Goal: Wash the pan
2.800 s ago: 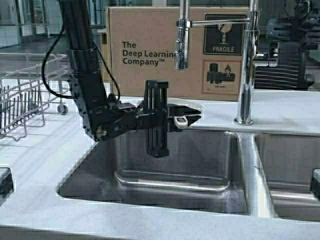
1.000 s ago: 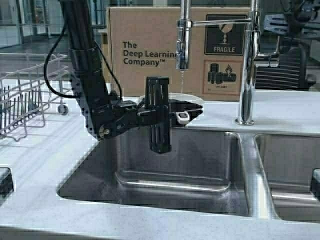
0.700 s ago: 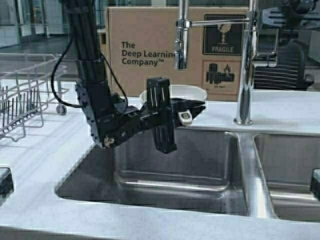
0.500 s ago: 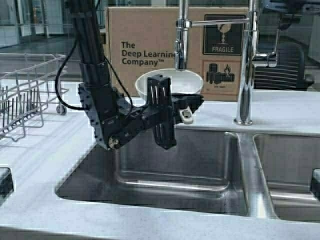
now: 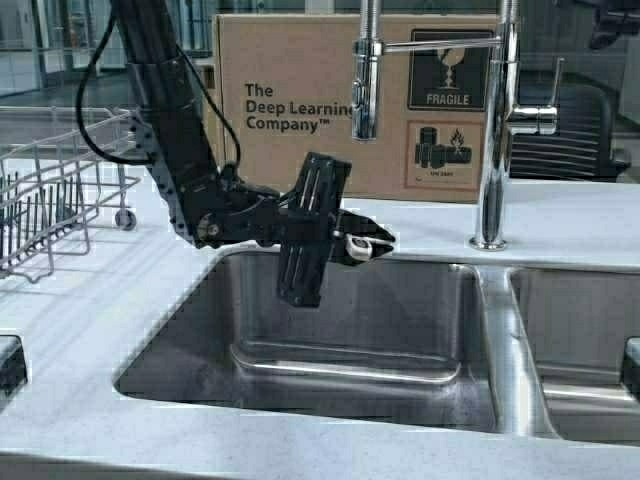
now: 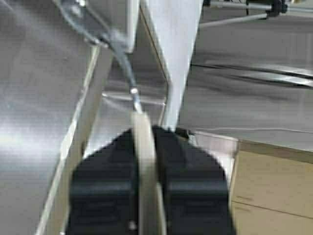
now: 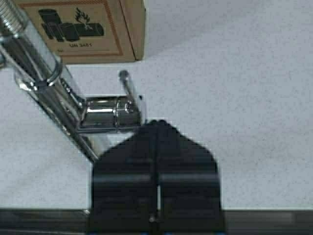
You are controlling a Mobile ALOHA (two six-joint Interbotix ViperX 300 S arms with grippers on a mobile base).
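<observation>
1. High view: left gripper (image 5: pixel 365 245) hangs over the sink (image 5: pixel 350 340), below the faucet spout (image 5: pixel 365 75). Only the cream handle end (image 5: pixel 358 248) shows; a tilted pan could swing and strike the sink rim.
2. Left wrist view: jaws pinch the pan handle (image 6: pixel 145 171) edge-on, and the pan (image 6: pixel 173 54) extends beyond them. The narrow hold could let it rotate.
3. Right wrist view: right gripper (image 7: pixel 155 128), jaws pressed together, sits just beside the faucet lever (image 7: pixel 128 90).

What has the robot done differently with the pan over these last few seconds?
The left gripper stays shut on the pan by its handle and has rolled over the sink: the white bowl, raised and tilted half a second ago, is now out of sight behind the gripper. The water running from the faucet has stopped. The cardboard box has not moved.
</observation>
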